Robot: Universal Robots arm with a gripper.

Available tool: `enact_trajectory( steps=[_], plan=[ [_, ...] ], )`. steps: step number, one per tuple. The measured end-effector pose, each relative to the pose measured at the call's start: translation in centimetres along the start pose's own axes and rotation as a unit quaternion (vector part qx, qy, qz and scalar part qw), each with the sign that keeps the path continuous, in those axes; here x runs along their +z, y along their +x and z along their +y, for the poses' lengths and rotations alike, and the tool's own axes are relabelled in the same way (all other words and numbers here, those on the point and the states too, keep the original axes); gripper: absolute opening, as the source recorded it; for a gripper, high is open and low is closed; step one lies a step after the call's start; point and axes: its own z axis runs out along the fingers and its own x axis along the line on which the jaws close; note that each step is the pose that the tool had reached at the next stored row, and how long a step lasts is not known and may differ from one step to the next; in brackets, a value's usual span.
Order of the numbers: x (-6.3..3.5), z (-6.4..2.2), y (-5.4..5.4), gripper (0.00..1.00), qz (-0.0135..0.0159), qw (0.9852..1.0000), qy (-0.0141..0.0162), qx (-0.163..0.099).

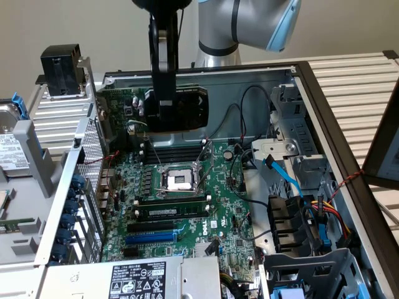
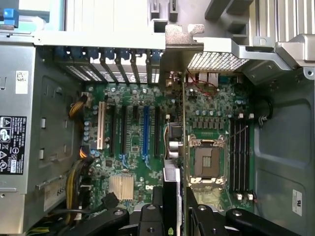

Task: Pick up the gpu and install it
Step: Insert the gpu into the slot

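My gripper hangs over the back of the open computer case, shut on the gpu. The card has a black rounded shroud and a green board, and it is held in the air above the large green motherboard. In the wrist view the gpu is seen edge-on, running from my gripper out to its silver end bracket. It hovers over the board between the expansion slots and the bare CPU socket. The blue slot lies beside the card's line and has nothing in it.
A power supply sits at the near end of the case. The drive cage and a bundle of cables fill the exterior view's right. The rear slot covers line the case wall. A black block stands outside the case.
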Motion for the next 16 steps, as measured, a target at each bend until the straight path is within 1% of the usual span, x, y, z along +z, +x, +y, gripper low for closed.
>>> enact_trajectory(
  steps=[3,10,16],
  plan=[
    [0.45,0.03,0.2,0.27,0.0,1.0,0.0,0.0],
    [0.89,0.06,0.4,0.27,0.0,1.0,-0.001,0.0],
    [1.75,0.02,0.5,0.27,0.0,1.0,-0.0017,0.0]
  ],
)
